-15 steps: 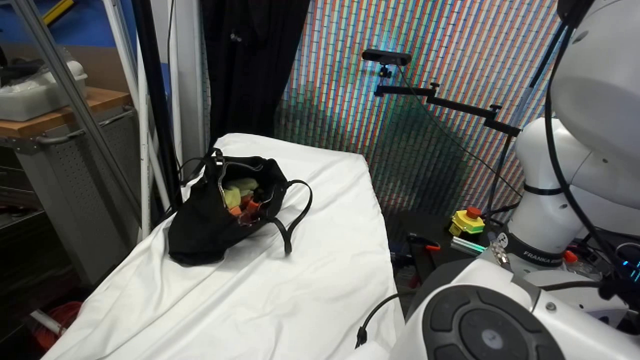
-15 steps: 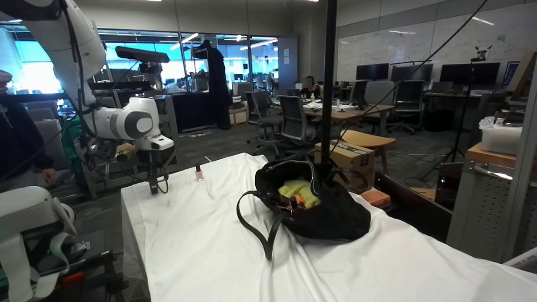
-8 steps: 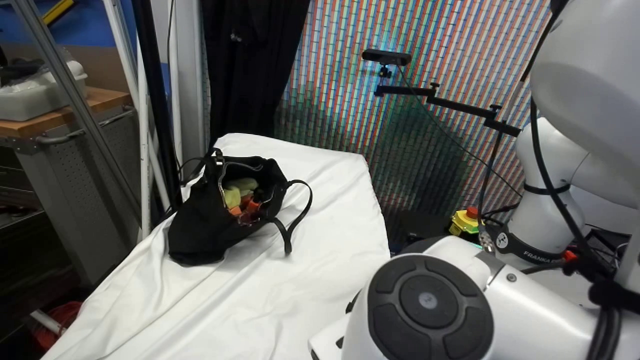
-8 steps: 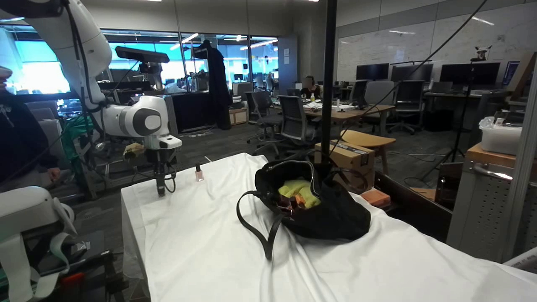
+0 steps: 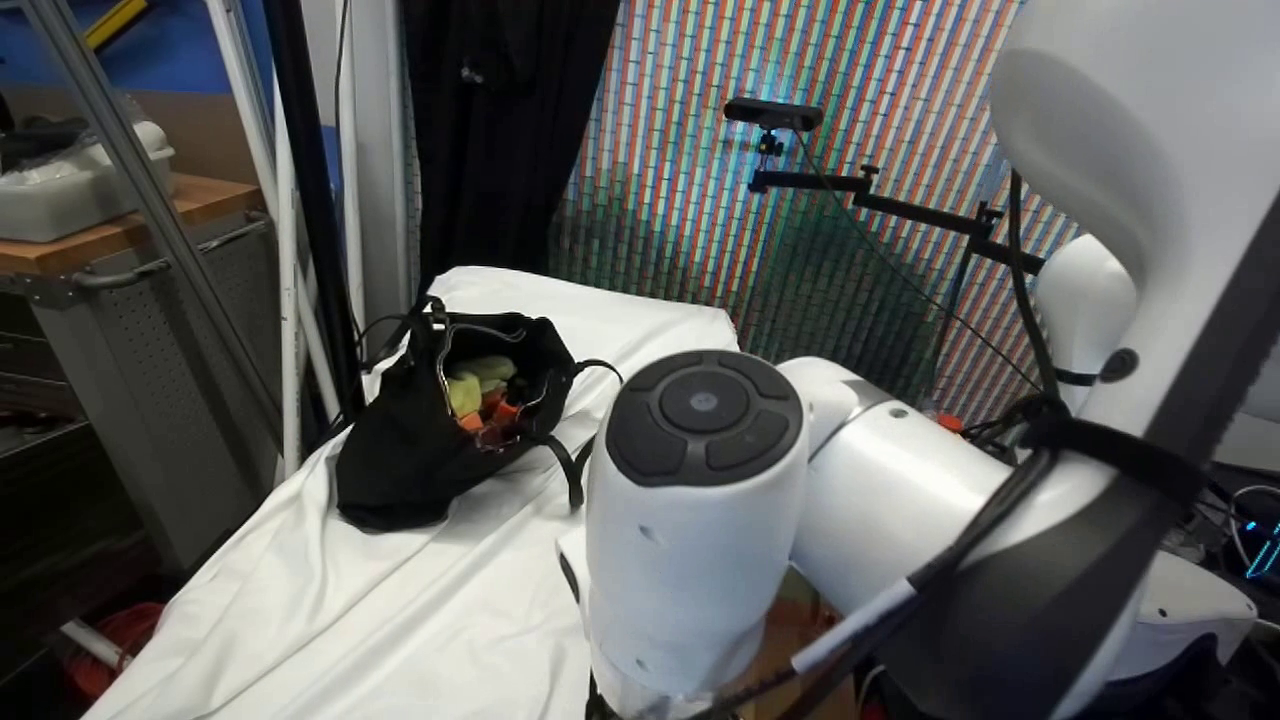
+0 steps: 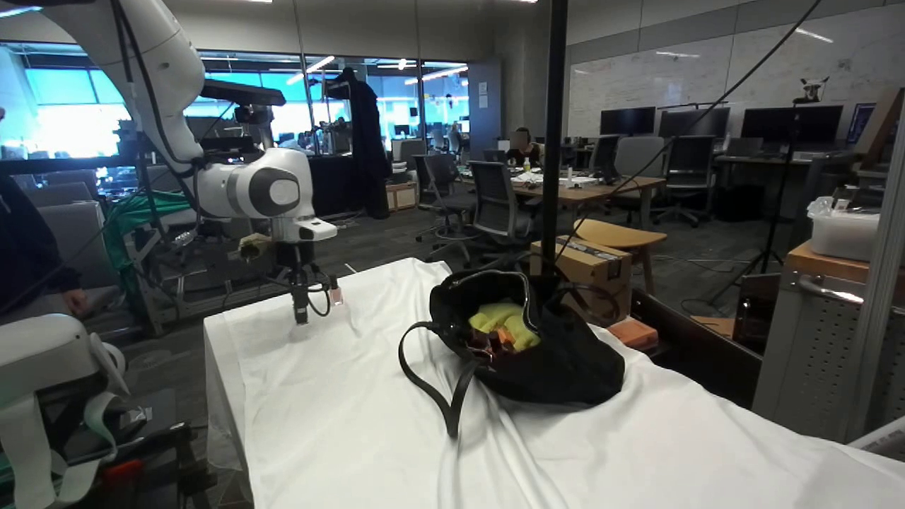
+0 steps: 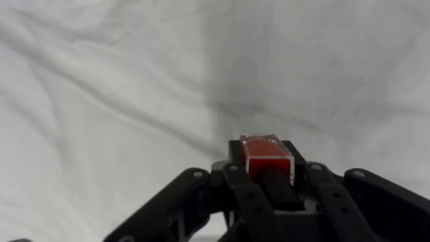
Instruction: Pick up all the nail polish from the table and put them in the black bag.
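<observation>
In an exterior view, left to right: person in dark top (image 6: 28, 247) well left of jaws, cut off by frame edge. White robot arm (image 6: 254, 187) runs from upper left down to jaws; jaws point down over bench (image 6: 339, 410) draped in wrinkled white, can't tell if touching it. Jaws closed on 1 red nail polish (image 7: 267, 151), pinched from 2 sides in wrist view, black cap (image 7: 276, 188) set back toward the arm. Near jaws, to their right and farther from camera: 1 pink nail polish (image 6: 336, 295), upright on bench, black cap up. Well right of jaws: black bag (image 6: 565, 360), slouched on bench, mouth open on jaws side, yellow-green contents (image 6: 509, 319) plus orange and dark red bits (image 6: 505, 336) inside, strap (image 6: 424, 385) looped out toward jaws. Farther right of jaws, behind bag: cardboard box (image 6: 590, 265).
</observation>
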You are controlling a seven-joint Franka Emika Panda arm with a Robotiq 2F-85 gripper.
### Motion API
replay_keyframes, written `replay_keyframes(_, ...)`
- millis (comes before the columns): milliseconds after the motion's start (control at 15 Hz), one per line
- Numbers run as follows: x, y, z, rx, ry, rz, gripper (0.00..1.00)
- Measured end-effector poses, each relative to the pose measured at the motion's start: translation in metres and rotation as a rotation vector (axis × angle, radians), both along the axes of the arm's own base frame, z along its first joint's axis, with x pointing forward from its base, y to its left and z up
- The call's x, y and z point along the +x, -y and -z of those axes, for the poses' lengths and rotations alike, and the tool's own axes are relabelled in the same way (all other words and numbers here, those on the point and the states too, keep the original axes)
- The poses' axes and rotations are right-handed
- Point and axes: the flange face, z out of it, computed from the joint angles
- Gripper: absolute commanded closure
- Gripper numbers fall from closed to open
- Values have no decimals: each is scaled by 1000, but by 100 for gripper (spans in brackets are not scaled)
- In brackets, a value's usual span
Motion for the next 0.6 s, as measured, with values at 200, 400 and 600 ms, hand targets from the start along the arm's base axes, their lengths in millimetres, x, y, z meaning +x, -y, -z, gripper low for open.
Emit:
replay_keyframes(200, 18, 32, -16, -25, 8, -24, 85)
replay_keyframes(400, 35, 67, -33, -51, 26, -39, 85)
replay_keyframes(600, 54, 104, -51, -84, 60, -38, 85)
